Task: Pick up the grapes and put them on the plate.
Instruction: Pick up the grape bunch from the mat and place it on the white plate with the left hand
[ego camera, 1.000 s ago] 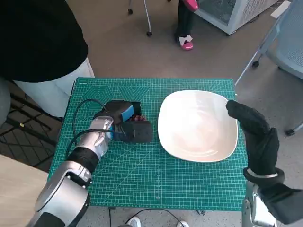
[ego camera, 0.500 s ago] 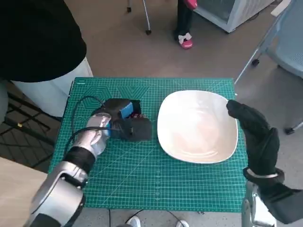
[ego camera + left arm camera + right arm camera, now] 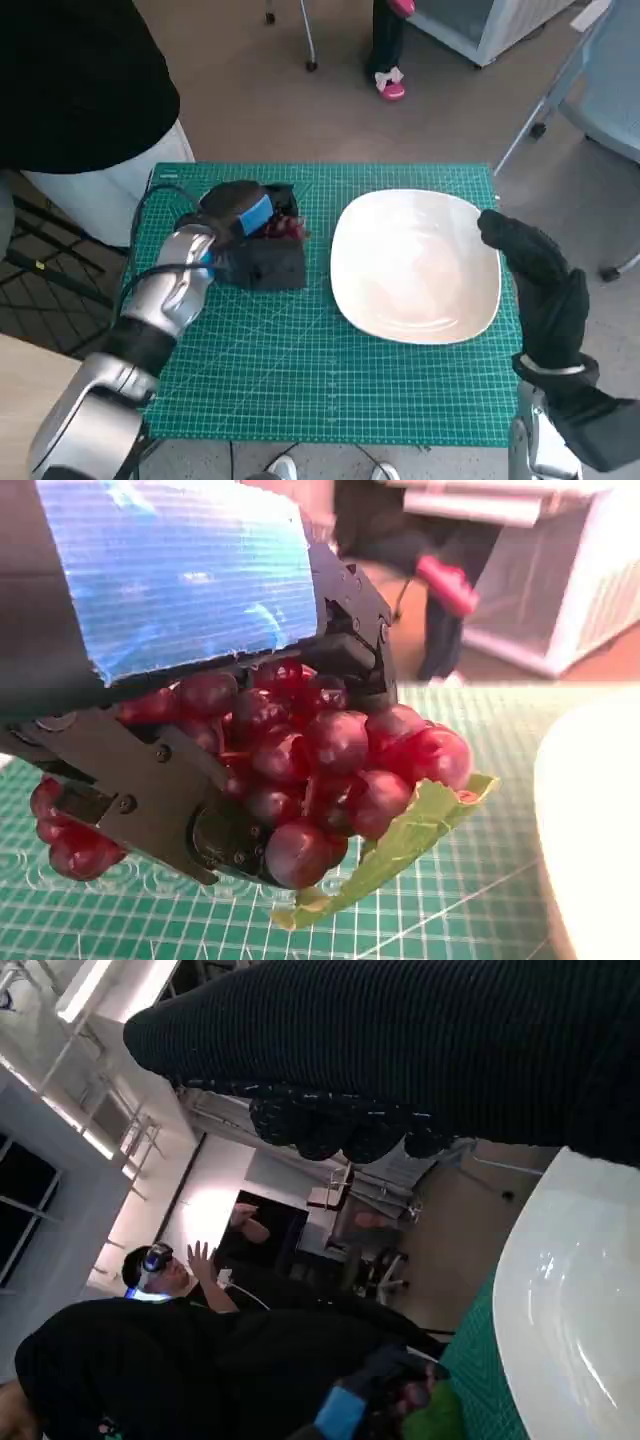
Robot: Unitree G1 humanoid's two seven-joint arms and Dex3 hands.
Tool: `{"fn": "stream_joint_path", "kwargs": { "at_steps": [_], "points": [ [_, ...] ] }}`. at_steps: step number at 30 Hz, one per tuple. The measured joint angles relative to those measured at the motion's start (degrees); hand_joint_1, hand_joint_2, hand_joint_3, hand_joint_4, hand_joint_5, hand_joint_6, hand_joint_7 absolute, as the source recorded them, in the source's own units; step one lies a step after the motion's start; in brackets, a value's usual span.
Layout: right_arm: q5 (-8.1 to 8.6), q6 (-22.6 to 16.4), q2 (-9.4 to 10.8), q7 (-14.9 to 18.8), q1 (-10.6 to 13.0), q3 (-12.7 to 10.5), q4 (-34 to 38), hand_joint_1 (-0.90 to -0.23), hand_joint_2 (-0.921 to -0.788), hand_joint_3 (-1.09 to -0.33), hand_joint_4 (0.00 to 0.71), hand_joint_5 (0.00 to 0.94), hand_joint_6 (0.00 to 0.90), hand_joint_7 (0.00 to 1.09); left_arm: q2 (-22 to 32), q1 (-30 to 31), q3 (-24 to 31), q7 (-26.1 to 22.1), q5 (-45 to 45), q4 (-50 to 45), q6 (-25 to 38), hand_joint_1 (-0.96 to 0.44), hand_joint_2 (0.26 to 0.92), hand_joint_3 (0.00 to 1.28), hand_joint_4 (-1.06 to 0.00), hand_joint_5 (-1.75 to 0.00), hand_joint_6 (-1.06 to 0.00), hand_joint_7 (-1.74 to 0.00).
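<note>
Now the left hand (image 3: 245,240) grips the grapes (image 3: 320,765), fingers (image 3: 150,800) wrapped round the red bunch; a green leaf (image 3: 410,830) sticks out under it. In the head view the grapes (image 3: 285,228) peek out just beside the hand, over the green mat (image 3: 300,370), left of the plate (image 3: 415,265) and apart from it. Wrist view shows mat grid under the bunch with a gap, so the bunch looks lifted; cannot tell how clear of the mat. Plate is white, rounded-square, nothing on it, sits on the right half of the mat. Right hand (image 3: 535,285) in black glove is at the plate's right edge, fingers in the air well above the rim, holding nothing. Right wrist view: glove (image 3: 400,1050) across the top, plate rim (image 3: 560,1300) below, a person (image 3: 160,1270) with a headset in the background. A person in black top stands at the table's far left corner (image 3: 80,90). Shoes (image 3: 388,85) on the floor beyond the table.
</note>
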Motion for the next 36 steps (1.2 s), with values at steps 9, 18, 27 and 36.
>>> {"fn": "stream_joint_path", "kwargs": {
  "at_steps": [9,18,27,36],
  "points": [
    [-0.05,-0.01,0.27,-0.05,-0.11,0.05,0.25,-0.611,-0.921,-0.863,0.43,0.003,0.182,0.25,1.55,3.71,2.54,-0.09,0.14,-9.45,1.48,0.0,0.921,0.11,-0.6,-1.2,-0.61,-1.22],
    [-0.04,-0.01,0.32,-0.05,-0.24,0.07,0.44,-0.614,-0.921,-0.861,0.432,0.004,0.182,0.25,1.67,4.9,3.76,0.14,0.16,-12.38,1.59,0.0,0.921,0.1,-0.62,-1.18,-0.62,-1.21],
    [-0.03,-0.09,0.32,-0.05,-0.24,0.07,0.44,-0.614,-0.921,-0.861,0.433,0.003,0.181,0.25,0.48,4.9,4.05,-1.21,-0.25,-13.73,1.65,0.0,0.921,0.11,-0.62,-1.2,-0.6,-1.21],
    [0.0,-0.17,0.28,-0.05,0.22,-0.14,-0.24,-0.612,-0.921,-0.857,0.437,0.005,0.184,0.25,-3.91,3.56,2.64,-4.38,-0.13,-14.09,1.83,0.0,0.921,0.14,-0.58,-1.28,-0.57,-1.21]
  ]
}}
